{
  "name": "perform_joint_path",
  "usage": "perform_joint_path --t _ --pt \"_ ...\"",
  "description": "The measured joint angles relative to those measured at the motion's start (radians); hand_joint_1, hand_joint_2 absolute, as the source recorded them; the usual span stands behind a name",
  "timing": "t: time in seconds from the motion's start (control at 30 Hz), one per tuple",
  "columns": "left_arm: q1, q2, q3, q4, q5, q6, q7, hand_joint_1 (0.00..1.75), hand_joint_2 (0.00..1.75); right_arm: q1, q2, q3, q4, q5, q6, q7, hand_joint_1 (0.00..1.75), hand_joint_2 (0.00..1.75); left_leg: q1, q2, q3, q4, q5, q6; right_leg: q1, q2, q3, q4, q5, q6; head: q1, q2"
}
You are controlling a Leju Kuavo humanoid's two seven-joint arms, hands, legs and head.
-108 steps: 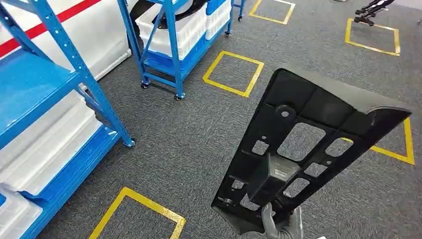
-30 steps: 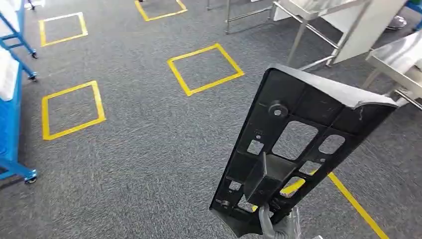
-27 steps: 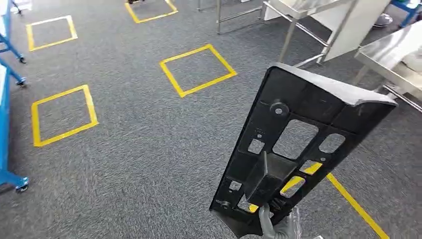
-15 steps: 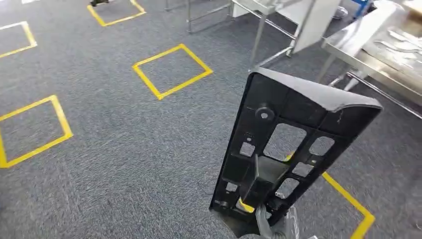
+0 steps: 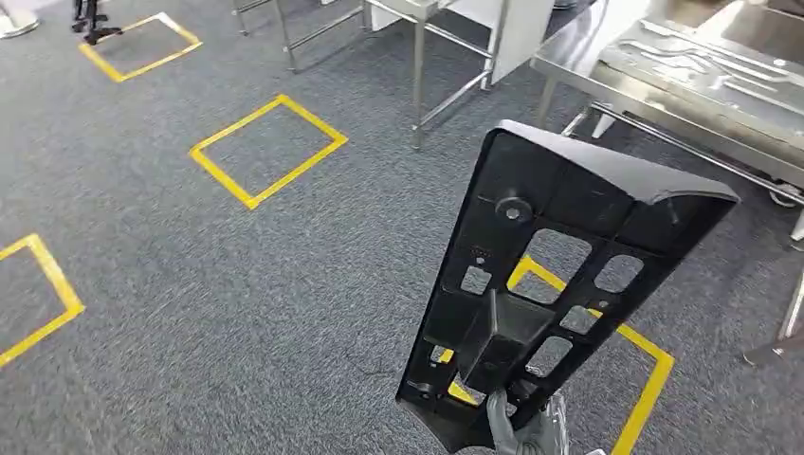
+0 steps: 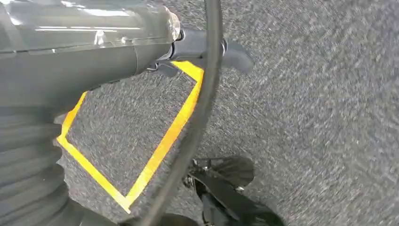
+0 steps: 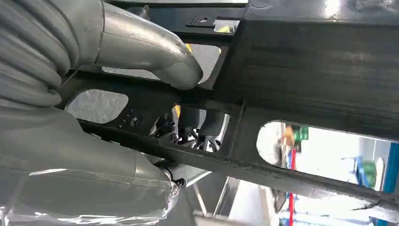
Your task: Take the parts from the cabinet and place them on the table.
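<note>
Floor [image 5: 237, 284]: grey speckled carpet w/ yellow tape squares. One full square [image 5: 268, 149] lies well apart from the black part, on its far-left side; another partial square sits at the pic's left edge; a third [image 5: 645, 379] lies directly under/behind the part, its tape showing thru the part's cut-outs. Far top-left, one more square w/ a dark stand on it, too small to tell what it is.

Desk [image 5: 683, 85]: stainless steel, beyond the part on its far-right side, shiny top w/ flat metal-looking pieces on it, details unclear. A rail runs below its top. A second steel frame w/ thin legs [image 5: 417, 66] stands beyond the part, to the far left of the desk, a white panel beside it.

Black part [image 5: 559, 275]: large flat plastic panel, ribbed back facing the head cam, several rectangular cut-outs and a round boss near the wide top. Held upright, tilted, narrow end down, above the carpet, not on the desk, near it but apart.

Right hand [image 5: 526, 431]: grips the part's narrow lower end; fingers [image 7: 155, 44] wrapped on the ribs in the wrist view, thumb pressing the frame.

Left hand [image 6: 94, 52]: hangs over carpet and a tape corner; grey cover and a dark finger stub show, a cable crosses in front. Holds nothing seen; whether its fingers are wide or curled – can't tell
</note>
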Motion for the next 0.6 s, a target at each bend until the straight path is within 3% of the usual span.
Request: perform_joint_path --t 0.03,0.1,0.13,0.17,0.2,0.27,0.33,0.37,0.4,0.47,0.5,0.53,0.57,0.6 --pt "0.001 0.0 0.0 0.0 -0.002 0.001 0.0 0.0 1.75 0.0 0.0 0.0 0.0 -0.002 -0.002 0.0 1.75 1.75 0.0 0.0 0.001 -0.013 0.024 0.0 0.0 0.015 0.001 0.001 0.0 0.0 0.0 0.0" --pt "-0.001 0.005 0.002 0.0 -0.003 0.003 0.0 0.0 1.75 -0.001 0.0 0.0 0.0 -0.006 -0.002 0.0 1.75 1.75 0.003 -0.008 0.057 -0.156 0.123 0.001 -0.002 0.045 0.005 0.008 -0.004 0.006 0.0 0.0" --pt "-0.002 0.006 0.002 0.0 -0.004 0.003 0.0 0.0 1.75 -0.002 0.0 0.001 0.0 -0.006 -0.001 0.0 1.75 1.75 0.008 -0.035 0.093 -0.244 0.169 0.001 -0.003 0.058 0.005 0.015 -0.008 0.011 0.0 0.0" --pt "0.0 0.008 0.003 0.0 -0.004 0.003 0.001 0.0 1.75 -0.002 0.0 0.002 0.0 -0.006 -0.001 0.0 1.75 1.75 0.012 -0.087 0.105 -0.27 0.157 0.004 -0.003 0.067 0.0 0.02 -0.011 0.015 0.0 0.0" --pt "0.0 0.009 0.004 0.0 -0.004 0.003 0.001 0.0 1.75 -0.005 0.0 0.004 0.0 -0.006 -0.001 0.0 1.75 1.75 0.012 -0.095 0.108 -0.294 0.151 0.009 0.0 0.081 -0.011 0.031 -0.012 0.021 0.0 0.0" --pt "-0.001 0.01 0.004 0.0 -0.005 0.003 0.004 0.0 1.75 -0.004 0.0 0.006 0.0 -0.006 -0.001 -0.001 1.75 1.75 0.004 -0.077 0.109 -0.288 0.151 0.018 -0.006 0.1 -0.018 0.025 -0.005 0.036 0.0 0.0" --pt "-0.003 0.01 0.005 0.0 -0.006 0.003 0.01 0.0 1.75 -0.005 -0.001 0.006 0.0 -0.009 -0.001 -0.001 1.75 1.75 0.015 -0.05 0.111 -0.302 0.161 0.035 -0.009 0.111 -0.023 0.028 -0.005 0.046 0.0 0.0" --pt "-0.005 0.012 0.006 0.0 -0.006 0.003 0.011 0.0 1.75 -0.003 -0.001 0.006 0.0 -0.009 -0.001 -0.001 1.75 1.75 0.012 -0.041 0.113 -0.306 0.163 0.038 -0.002 0.052 -0.032 0.05 -0.021 0.049 0.0 0.0" --pt "-0.006 0.013 0.007 0.0 -0.006 0.003 0.011 0.0 1.75 -0.007 -0.003 0.006 0.0 -0.009 -0.001 -0.002 1.75 1.75 0.01 -0.028 0.114 -0.308 0.165 0.043 -0.002 0.008 -0.061 0.108 -0.058 0.054 0.0 0.0" --pt "-0.001 0.014 0.015 0.0 -0.006 0.003 0.014 0.0 1.75 -0.011 -0.005 0.008 0.0 -0.01 -0.001 -0.002 1.75 1.75 0.006 0.001 0.114 -0.307 0.162 0.046 -0.006 -0.017 -0.135 0.256 -0.125 0.058 0.0 0.0" --pt "0.001 0.016 0.018 0.0 -0.006 0.001 0.016 0.0 1.75 -0.01 -0.005 0.008 0.0 -0.011 -0.002 -0.002 1.75 1.75 0.004 0.016 0.115 -0.306 0.16 0.048 -0.007 -0.02 -0.16 0.304 -0.134 0.059 0.0 0.0" --pt "0.002 0.017 0.019 0.0 -0.006 0.0 0.018 0.0 1.75 -0.01 -0.006 0.007 0.001 -0.013 -0.004 -0.002 1.75 1.75 0.004 0.03 0.116 -0.306 0.158 0.047 -0.007 -0.022 -0.164 0.307 -0.12 0.06 0.0 0.0" --pt "0.002 0.018 0.02 0.0 -0.006 -0.001 0.019 0.0 1.75 -0.009 -0.008 0.007 0.002 -0.015 -0.004 -0.002 1.75 1.75 0.004 0.041 0.12 -0.306 0.156 0.046 -0.007 -0.025 -0.144 0.267 -0.087 0.058 0.0 0.0" --pt "0.001 0.018 0.02 0.0 -0.006 -0.001 0.021 0.0 1.75 -0.009 -0.008 0.007 0.002 -0.016 -0.004 -0.002 1.75 1.75 0.004 0.053 0.125 -0.307 0.152 0.045 -0.007 -0.031 -0.104 0.192 -0.043 0.053 0.0 0.0"
